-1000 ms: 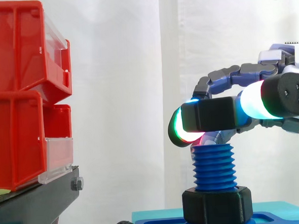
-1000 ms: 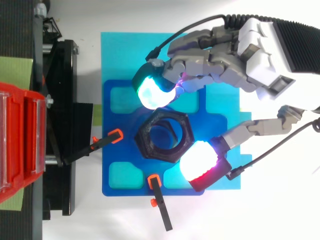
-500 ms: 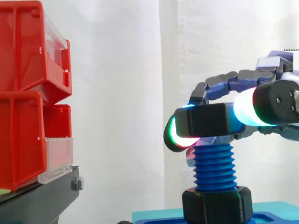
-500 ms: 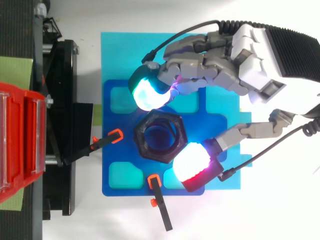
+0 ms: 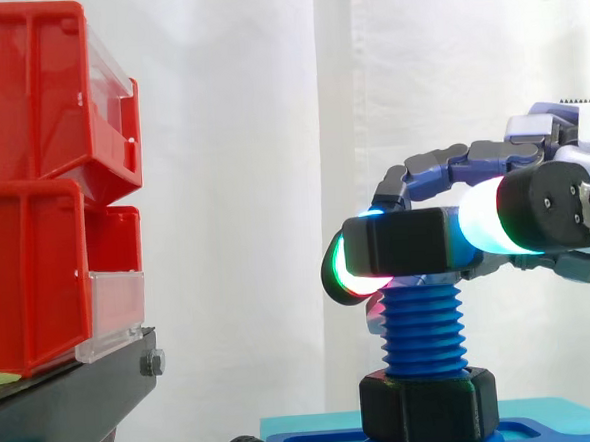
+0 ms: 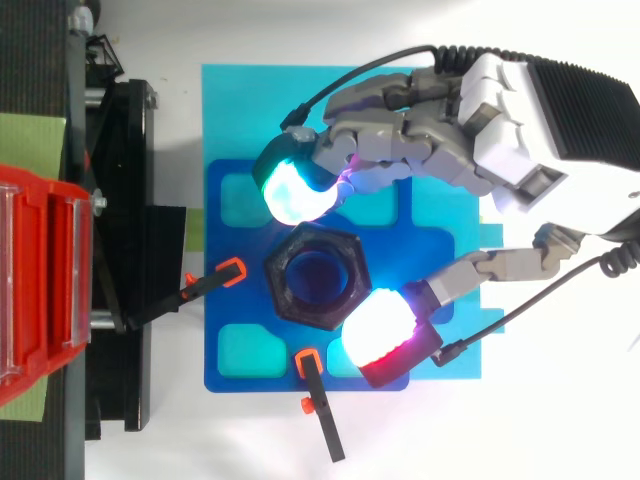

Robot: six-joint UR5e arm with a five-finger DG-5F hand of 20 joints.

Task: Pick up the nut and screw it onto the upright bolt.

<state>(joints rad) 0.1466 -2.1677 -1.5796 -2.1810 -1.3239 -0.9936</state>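
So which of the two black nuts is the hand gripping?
The upper nut, at the top of the blue bolt, pinched between the hand's pads. The lower nut sits at the bolt's base, untouched.

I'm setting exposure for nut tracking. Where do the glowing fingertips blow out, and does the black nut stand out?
Top view: the robot hand's fingertips glow near-white at their cores; the nut reads dark on the blue base. Side view: the bright curtain outlines the nut, and blue glow spills onto the nut's right side.
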